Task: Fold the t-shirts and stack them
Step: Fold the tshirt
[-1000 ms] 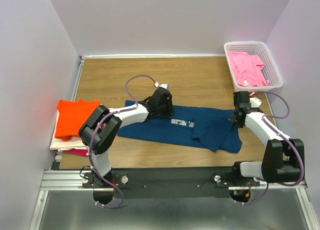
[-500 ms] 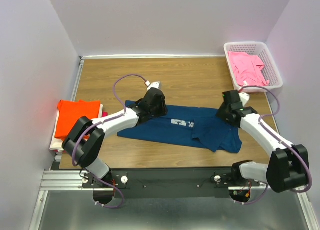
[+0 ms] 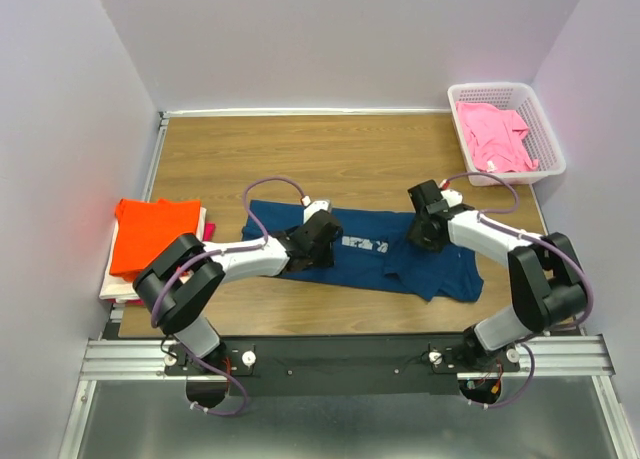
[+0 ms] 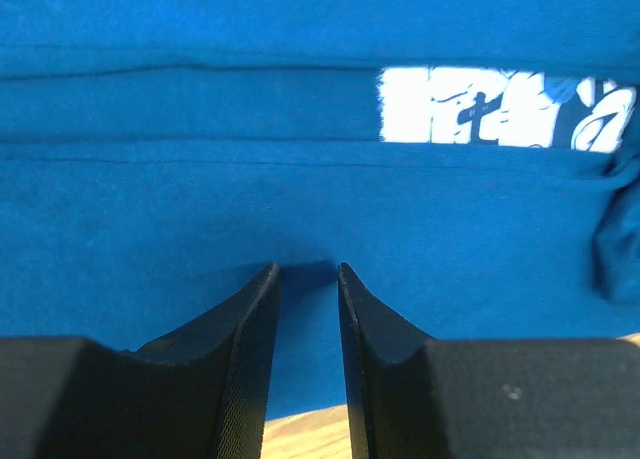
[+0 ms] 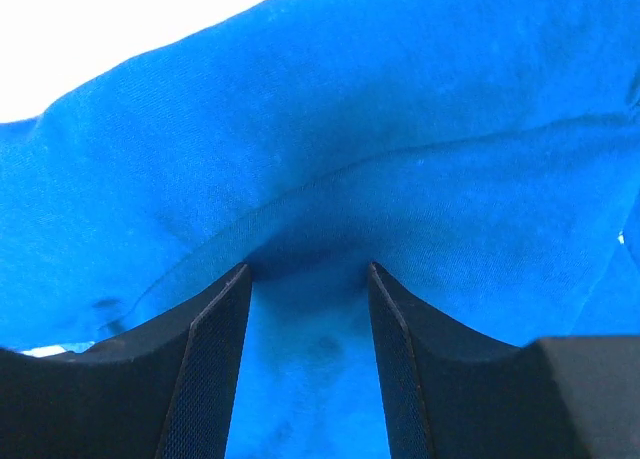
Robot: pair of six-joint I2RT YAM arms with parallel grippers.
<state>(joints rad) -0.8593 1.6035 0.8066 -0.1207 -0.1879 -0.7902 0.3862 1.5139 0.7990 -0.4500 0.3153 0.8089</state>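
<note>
The left hand (image 4: pixel 307 269), fingers a narrow slit apart, presses its tips into the navy t-shirt (image 3: pixel 440 269) lying mid-worktop (image 3: pixel 300 159) — whether it grips cloth cannot be told — while the right hand (image 5: pixel 308 267), about half open, straddles a raised ridge, presumably to pinch it for the fold.

From above I see bright, even light; the arms (image 3: pixel 250 255) throw only soft, short shadows on the table (image 3: pixel 350 149). The orange t-shirt (image 3: pixel 150 234) gives the left wall (image 3: pixel 70 179) a reddish glow. In both wrist views the navy t-shirt (image 4: pixel 200 209) looks strongly blue; its white print (image 4: pixel 480 119) is burnt out, and the upper left corner of the right wrist view is pure white.
</note>
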